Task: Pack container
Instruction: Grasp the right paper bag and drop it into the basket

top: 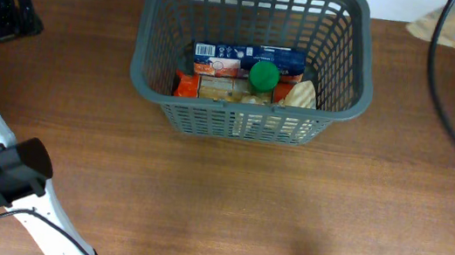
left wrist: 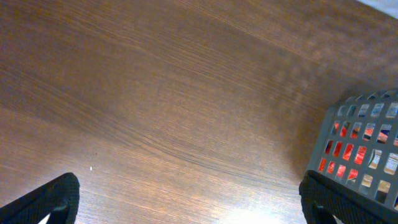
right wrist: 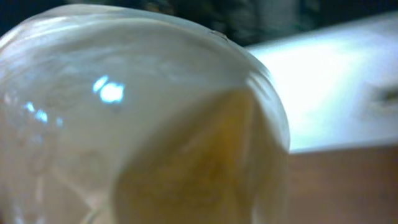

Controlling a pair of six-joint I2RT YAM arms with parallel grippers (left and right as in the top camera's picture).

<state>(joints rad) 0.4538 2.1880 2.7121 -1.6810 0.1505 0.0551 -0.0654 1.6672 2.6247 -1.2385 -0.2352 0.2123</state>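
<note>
basket [top: 241, 125] sits far centre on the surface [top: 217, 205], long axis left-right. left gripper [left wrist: 189, 194] released, empty, basket to its right. right gripper hidden by a pale glossy object [right wrist: 124, 124]; grip cannot be told.

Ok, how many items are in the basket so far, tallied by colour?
Blue box: 1
Green round-topped item: 1
Orange-red packet: 1
Pale beige packs: 2
Total: 5 that can be made out in the container from overhead. Anything underneath them is hidden.
</note>
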